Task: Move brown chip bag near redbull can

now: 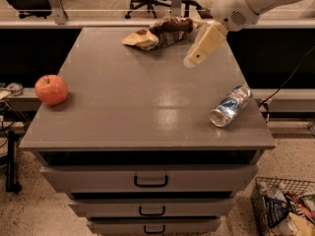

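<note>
**Gripper beside the bag**

The brown chip bag [160,32] lies crumpled at the far edge of the table [138,97], well apart from the redbull can [230,106] (on its side, front right). The gripper [197,53] hovers near the bag's right end, fully open. The bag is probably light, crinkly and slippery, so pinch the bunched middle.

The brown chip bag [160,32] lies at the cabinet top's [138,97] far edge, the gripper [197,58] just right of it, the redbull can [230,106] near the front-right corner, the apple [51,89] at the left edge.
</note>
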`<state>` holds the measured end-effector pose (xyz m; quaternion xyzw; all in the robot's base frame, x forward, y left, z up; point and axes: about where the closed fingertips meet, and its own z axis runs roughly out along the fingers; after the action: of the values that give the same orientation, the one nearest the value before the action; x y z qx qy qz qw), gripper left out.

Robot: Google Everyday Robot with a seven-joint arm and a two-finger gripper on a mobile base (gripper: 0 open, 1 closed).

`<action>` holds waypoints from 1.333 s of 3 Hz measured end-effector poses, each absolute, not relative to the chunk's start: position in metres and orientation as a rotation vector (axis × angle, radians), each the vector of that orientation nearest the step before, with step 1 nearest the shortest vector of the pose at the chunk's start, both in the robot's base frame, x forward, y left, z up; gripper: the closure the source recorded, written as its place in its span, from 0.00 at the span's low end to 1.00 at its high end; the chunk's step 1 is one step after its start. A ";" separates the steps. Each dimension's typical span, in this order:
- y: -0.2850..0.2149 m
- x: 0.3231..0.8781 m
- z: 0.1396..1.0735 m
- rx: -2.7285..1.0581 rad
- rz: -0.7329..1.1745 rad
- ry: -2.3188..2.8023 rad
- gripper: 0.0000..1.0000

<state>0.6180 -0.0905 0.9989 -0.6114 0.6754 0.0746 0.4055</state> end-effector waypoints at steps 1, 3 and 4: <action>-0.081 0.643 0.999 -1.477 0.189 1.661 0.00; -0.051 0.746 1.006 -1.300 0.149 1.508 0.00; -0.037 0.785 0.997 -1.280 0.131 1.492 0.00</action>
<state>0.7851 -0.0369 0.9971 -0.5413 0.6310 0.0554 0.5530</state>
